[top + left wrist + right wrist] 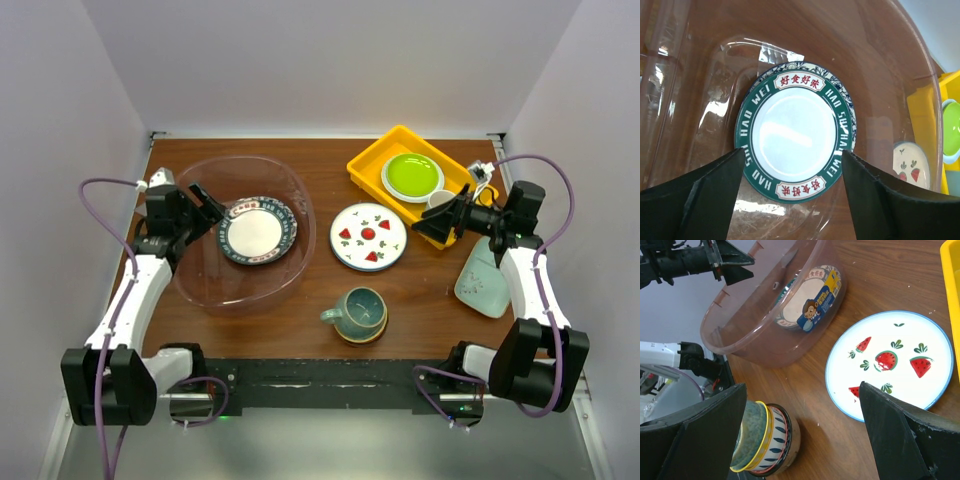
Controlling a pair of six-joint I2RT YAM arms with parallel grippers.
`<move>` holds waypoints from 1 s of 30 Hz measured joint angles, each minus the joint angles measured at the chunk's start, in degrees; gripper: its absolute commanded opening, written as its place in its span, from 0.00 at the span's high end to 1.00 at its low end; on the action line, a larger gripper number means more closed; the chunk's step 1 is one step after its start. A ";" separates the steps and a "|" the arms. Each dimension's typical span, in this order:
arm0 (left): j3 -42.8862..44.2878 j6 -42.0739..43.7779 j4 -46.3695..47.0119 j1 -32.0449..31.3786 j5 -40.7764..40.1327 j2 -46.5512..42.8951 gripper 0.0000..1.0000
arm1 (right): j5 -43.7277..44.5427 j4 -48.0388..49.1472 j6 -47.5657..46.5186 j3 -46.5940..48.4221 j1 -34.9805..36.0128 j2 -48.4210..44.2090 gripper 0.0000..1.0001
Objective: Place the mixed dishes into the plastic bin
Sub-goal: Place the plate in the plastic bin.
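Left end effector (792,162) gapes near glossy round plate (795,132).

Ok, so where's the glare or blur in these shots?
Left wrist view: white glare patches on the wall of the plastic bin, and a smeared highlight across the lettered plate. Right wrist view: fruit plate crisp, teal mug at the bottom edge slightly soft. Top view: even light, only faint shadows.

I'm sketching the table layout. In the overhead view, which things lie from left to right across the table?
plastic bin holding the lettered plate → fruit plate → pale mint dish. The mug and yellow tray overlap the fruit plate sideways, so I skip them.
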 measured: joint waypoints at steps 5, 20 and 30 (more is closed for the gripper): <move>0.94 1.27 -1.51 0.00 -0.22 -2.32 0.08 | 0.04 -0.42 -0.35 0.02 0.00 0.00 0.02; -0.35 16.37 1.22 0.02 9.68 -15.06 0.00 | 1.57 -7.78 -8.79 2.58 -0.39 0.00 0.02; -5.88 23.10 4.13 0.02 15.02 -20.20 0.00 | 2.32 -15.39 -18.56 5.07 -0.39 0.02 0.02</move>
